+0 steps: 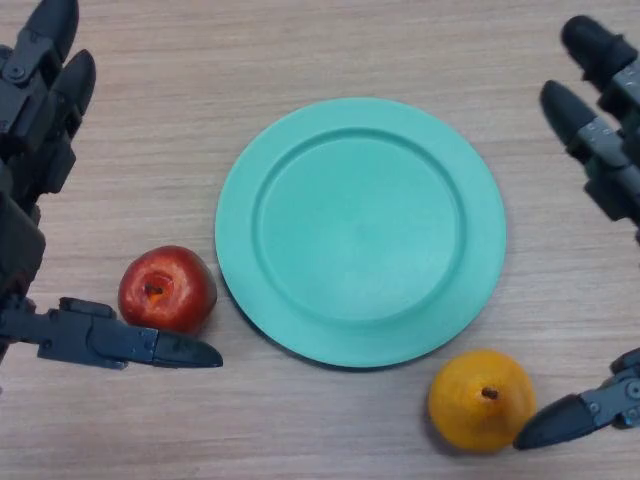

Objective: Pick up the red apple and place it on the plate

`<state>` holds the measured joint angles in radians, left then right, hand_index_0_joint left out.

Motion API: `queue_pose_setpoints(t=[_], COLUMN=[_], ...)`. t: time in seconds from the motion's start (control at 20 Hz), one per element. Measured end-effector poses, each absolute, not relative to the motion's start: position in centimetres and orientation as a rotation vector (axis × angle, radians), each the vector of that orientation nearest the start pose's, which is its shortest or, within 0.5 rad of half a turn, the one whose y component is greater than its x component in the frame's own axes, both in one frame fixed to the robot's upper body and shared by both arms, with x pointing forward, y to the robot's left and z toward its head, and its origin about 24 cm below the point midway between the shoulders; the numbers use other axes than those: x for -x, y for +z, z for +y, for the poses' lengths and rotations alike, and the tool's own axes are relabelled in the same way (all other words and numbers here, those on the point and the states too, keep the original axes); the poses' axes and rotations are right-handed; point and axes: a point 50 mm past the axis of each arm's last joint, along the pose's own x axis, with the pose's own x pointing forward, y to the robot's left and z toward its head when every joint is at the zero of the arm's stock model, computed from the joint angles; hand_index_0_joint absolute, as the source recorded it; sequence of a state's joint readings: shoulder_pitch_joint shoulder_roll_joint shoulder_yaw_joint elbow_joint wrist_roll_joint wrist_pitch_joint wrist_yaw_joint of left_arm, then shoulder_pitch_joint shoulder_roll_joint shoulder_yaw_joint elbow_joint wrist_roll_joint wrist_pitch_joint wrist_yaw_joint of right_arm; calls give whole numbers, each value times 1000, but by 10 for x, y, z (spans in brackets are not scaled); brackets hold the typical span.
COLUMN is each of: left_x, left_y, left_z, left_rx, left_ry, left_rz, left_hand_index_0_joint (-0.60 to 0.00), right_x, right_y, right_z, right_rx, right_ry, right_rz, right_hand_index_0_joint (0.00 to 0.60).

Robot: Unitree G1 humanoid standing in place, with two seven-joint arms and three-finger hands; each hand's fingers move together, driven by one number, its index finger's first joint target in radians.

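Resting stem-up beside plate (480, 260): glossy red apple (167, 289).

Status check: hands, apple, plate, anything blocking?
Left hand open, thumb beside red apple, no grip. Right hand open, idle. Apple on table left of bare green plate. Orange fruit near right, path unobstructed.

We find no writing, label, brand, number or sign that we can read on the plate (360, 232), the apple (167, 289), the orange fruit (481, 400) or the tabletop (300, 60).
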<state>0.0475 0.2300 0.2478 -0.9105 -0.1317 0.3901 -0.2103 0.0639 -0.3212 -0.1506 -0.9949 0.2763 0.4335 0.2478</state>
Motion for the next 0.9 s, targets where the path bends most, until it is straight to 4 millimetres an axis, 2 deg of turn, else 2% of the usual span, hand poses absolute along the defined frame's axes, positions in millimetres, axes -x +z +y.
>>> queue_pose_setpoints(t=[0.35, 0.5, 0.7, 0.9], left_x=[-187, -184, -189, -195], left_y=[199, 190, 157, 111], left_z=[190, 192, 206, 225], left_rx=[-233, -226, -240, -261], left_ry=[-94, -109, -51, 48], left_rz=[-452, -440, -429, -337], left_hand_index_0_joint=[0, 0, 0, 0], right_x=[-180, -180, -181, -183], right_y=[207, 207, 207, 198], right_z=[-161, -160, -160, -163], right_rx=[202, 204, 232, 230], right_ry=[351, 348, 359, 341], right_rz=[-461, -461, -459, -413], right_hand_index_0_joint=[0, 0, 0, 0])
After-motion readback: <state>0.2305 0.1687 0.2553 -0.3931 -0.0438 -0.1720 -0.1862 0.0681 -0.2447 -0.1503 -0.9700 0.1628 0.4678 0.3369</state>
